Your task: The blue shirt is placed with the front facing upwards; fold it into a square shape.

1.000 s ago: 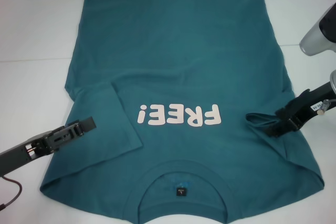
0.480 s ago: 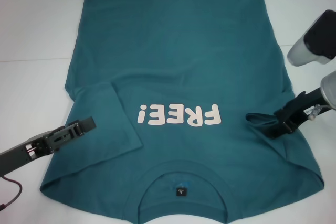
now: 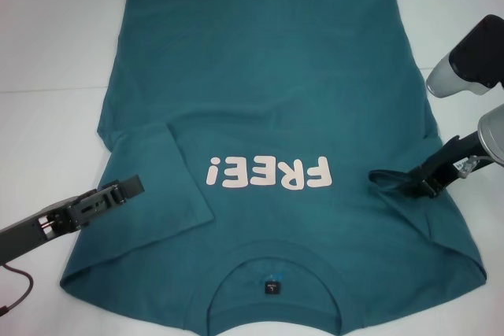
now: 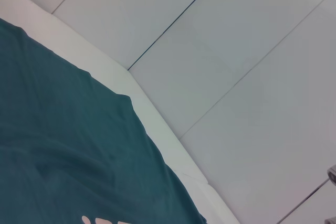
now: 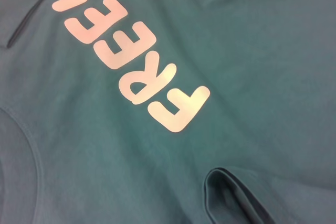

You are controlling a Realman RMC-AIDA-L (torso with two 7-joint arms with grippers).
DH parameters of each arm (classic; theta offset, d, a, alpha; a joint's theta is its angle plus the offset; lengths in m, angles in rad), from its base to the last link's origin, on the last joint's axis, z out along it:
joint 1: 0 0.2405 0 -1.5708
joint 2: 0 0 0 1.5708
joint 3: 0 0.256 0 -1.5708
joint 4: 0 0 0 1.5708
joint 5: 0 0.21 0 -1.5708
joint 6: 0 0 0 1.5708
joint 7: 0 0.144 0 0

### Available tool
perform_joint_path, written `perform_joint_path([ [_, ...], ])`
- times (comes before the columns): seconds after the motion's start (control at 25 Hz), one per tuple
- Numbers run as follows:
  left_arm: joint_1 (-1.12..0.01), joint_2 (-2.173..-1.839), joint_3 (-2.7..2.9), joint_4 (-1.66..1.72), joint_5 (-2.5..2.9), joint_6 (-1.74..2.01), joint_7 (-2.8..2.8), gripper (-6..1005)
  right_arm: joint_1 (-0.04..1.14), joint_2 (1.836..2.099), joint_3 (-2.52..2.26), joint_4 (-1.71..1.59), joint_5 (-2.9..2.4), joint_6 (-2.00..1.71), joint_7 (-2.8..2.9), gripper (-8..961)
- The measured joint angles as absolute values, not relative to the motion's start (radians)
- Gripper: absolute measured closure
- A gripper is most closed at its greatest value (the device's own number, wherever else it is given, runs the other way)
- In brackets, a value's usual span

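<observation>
Blue shirt (image 3: 276,116) flat on surface (image 3: 55,53), left sleeve folded in. Right gripper (image 3: 409,185) beside lettering, fingers closing on right sleeve; next, lay it inward. Left gripper (image 3: 126,189) idle, fingers unclear.

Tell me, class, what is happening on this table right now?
A two-armed robot is folding a blue shirt that lies face up on the white table. The left sleeve is already folded in over the body. The right gripper is closing on the right sleeve, which is bunched and lifted over the chest beside the pink "FREE!" lettering. The left gripper is raised at the shirt's left edge, holding nothing.
</observation>
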State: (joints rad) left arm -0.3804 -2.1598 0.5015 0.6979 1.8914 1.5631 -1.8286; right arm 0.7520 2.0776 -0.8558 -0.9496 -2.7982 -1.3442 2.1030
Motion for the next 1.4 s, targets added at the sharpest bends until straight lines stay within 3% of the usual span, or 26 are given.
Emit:
perform_joint_path([
  [0.32, -0.38, -2.16, 0.502, 0.698, 1.891, 1.563, -1.829, 233, 0.752, 2.081, -0.857, -0.949, -2.827, -1.348, 2.106, 690],
  [0.52, -0.38, -2.16, 0.502, 0.697, 1.891, 1.563, -1.829, 233, 0.752, 2.082, -0.854, -0.949, -2.828, -1.346, 2.109, 893],
  [0.64, -0.38, -2.16, 0.502, 0.697, 1.891, 1.563, -1.829, 234, 0.752, 2.079, -0.851, -0.949, -2.827, -1.349, 2.122, 954],
  [1.12, -0.38, -2.16, 0.502, 0.696, 1.891, 1.563, -1.829, 233, 0.77, 2.069, -0.844, -0.975, -2.71, -1.459, 2.168, 950],
  [1.4, -0.38, -2.16, 0.502, 0.696, 1.89, 1.563, -1.829, 234, 0.793, 2.083, -0.852, -0.959, -2.678, -1.459, 2.208, 947],
])
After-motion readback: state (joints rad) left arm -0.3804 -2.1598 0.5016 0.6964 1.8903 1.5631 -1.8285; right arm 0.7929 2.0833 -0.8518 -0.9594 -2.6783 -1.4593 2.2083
